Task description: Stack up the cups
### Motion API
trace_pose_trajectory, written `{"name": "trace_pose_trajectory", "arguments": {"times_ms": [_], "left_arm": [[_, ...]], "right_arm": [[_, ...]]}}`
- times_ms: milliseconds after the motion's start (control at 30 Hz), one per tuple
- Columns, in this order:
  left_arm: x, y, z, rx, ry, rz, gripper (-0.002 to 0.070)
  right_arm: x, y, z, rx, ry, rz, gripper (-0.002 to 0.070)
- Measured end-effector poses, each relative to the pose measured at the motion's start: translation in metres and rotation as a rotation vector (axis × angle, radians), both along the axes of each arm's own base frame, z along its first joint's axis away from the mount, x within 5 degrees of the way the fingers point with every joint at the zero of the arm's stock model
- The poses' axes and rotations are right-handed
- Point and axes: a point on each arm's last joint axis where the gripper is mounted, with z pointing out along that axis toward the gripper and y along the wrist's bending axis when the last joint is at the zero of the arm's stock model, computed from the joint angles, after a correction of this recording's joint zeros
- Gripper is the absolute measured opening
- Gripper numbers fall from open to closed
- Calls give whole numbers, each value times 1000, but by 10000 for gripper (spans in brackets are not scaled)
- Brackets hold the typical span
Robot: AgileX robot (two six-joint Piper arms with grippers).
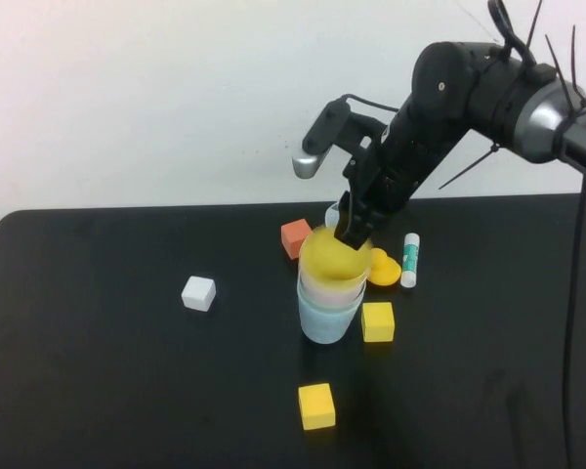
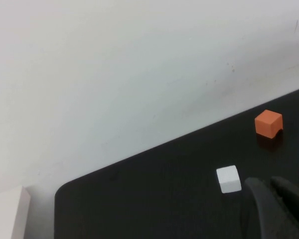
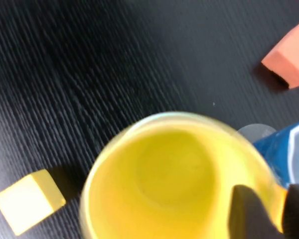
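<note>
Black tabletop (image 1: 98,391) fills the high view, and going from left to right there is first a white block (image 1: 198,293) alone on the left side. The left gripper (image 2: 279,209) does not appear from above; its own wrist camera catches only dark finger tips at the frame edge, held away from the work near the white block, and they are closed. Near the table's middle stands the stack of cups (image 1: 330,293): a light blue cup (image 1: 324,322) at the bottom, a pink cup (image 1: 330,290) nested in it, and a yellow cup (image 1: 334,259) on top. No mint green cup is visible as a separate layer. An orange block (image 1: 295,236) sits just behind the stack, one yellow block (image 1: 316,405) lies in front of it and another yellow block (image 1: 378,321) is just beside it on the right. The right gripper (image 1: 353,233) reaches down from the upper right and is letting go of the back rim of the yellow cup, one finger (image 3: 249,209) inside the wall. The step appears to be seating the yellow cup into the stack; the next move likely calls for lifting straight up without tipping the tower. Further right lie a small yellow toy (image 1: 385,269) and a white glue stick (image 1: 411,259).
</note>
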Motion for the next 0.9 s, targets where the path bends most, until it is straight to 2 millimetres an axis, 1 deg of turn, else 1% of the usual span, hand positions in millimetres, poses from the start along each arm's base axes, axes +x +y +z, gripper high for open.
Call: {"name": "trace_pose_trajectory", "arguments": {"times_ms": [67,167,200,267,300,367,400,467,533,667,733,833,900], "left_arm": [[0,0,0,-1,-4,-3,-1],[0,0,0,-1,-5,-4,-1],[0,-1,1,-4,-7,-5,-1],[0,-1,1,-18,-10,-8,-1],[0,-2,2,-36,-17,-13,-1],[-2,-2,4,-73,-39,-23,-1],[-4,-2,6,-94,-51,-28,-1],[-7,-1,7,-129,-69,-35,-1],[-11,0,9,-155,-90,-37,-1],[-19,4,12,-188,-141,-44,-1],[-23,5,13,-217,-158,-49,-1],[-27,6,13,-257,-171,-58,-1],[-29,6,14,-284,-170,-65,-1]], "right_arm": [[0,0,0,4,7,-18,197],[0,0,7,11,19,-39,223],[0,0,13,15,18,-41,228],[-2,0,31,22,9,-34,223],[-4,-2,44,21,-4,-27,207],[-9,-6,74,21,-51,-14,150],[-13,-9,93,25,-92,-12,106],[-21,-17,129,20,-190,-27,49],[-33,-29,163,6,-278,-64,22],[-62,-53,217,-1,-405,-147,7],[-77,-65,238,7,-449,-197,6],[-99,-79,256,-7,-488,-244,5],[-112,-88,261,-35,-503,-266,3]]}}
